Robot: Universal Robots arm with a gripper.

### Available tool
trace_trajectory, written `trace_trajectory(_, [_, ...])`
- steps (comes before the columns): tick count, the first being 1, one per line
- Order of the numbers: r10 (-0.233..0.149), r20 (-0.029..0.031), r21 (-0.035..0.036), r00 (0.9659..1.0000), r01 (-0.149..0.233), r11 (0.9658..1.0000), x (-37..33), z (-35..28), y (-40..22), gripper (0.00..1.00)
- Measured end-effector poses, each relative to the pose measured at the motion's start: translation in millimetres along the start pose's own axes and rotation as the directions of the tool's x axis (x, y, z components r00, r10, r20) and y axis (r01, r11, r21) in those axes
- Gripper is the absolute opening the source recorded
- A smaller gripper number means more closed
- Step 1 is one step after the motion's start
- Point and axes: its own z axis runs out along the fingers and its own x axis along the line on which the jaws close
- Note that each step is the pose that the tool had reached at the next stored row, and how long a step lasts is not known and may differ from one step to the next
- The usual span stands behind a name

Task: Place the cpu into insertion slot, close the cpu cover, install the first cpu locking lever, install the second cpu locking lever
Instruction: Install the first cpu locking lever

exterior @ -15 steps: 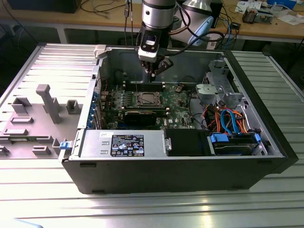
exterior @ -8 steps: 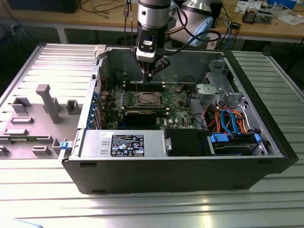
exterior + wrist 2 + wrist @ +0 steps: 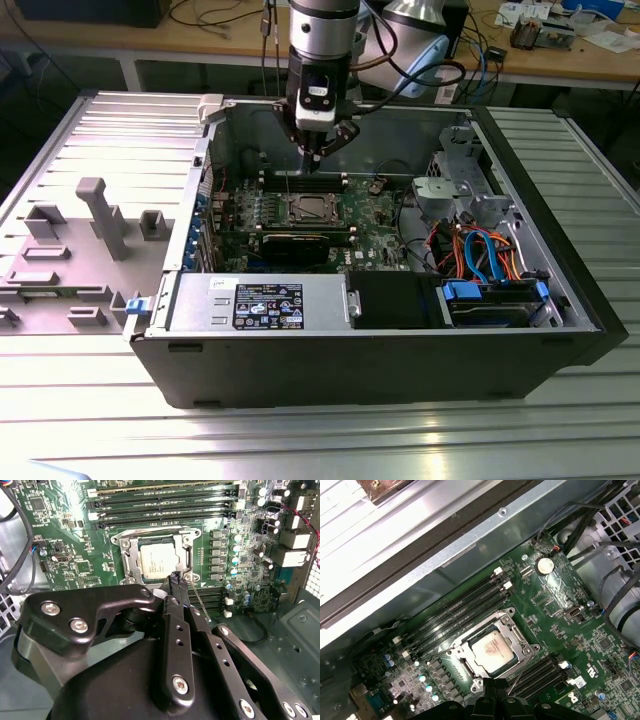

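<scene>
An open computer case (image 3: 350,365) is being shown lying on a ribbed metal table (image 3: 320,440), with grey plastic fixtures (image 3: 100,215) standing on the table at the exterior view's left. The arm (image 3: 322,40) is being held upright above the far half of the case, its gripper (image 3: 312,158) pointing down into the interior. The floor of the case is being occupied by a green circuit board (image 3: 375,215), on which long black memory slots (image 3: 165,500) are being seen just beside the insertion slot (image 3: 120,541). The insertion slot is being seen near the middle of the board in the exterior view, directly under the gripper. The cpu cover (image 3: 134,560) is being shown lying flat on the slot, framing the cpu (image 3: 157,562), whose silvery top is being displayed through the cut-out in both wrist views. The black fingers (image 3: 173,582) are being held drawn together, their tips hanging at one corner of the slot. A thin metal lever (image 3: 198,600) is being seen running out from that corner, just beside the fingertips; whether it is being touched cannot be told.
</scene>
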Motion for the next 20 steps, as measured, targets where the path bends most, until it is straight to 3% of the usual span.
trace_trajectory(4, [-0.001, -0.0014, -0.0024, 1.0000, 0.001, 1.0000, 3.6, 0.1, -2.5, 0.11])
trace_trajectory(20, [-0.007, -0.0014, -0.0022, 1.0000, 0.007, 1.0000, 4.0, 0.1, -2.8, 0.11])
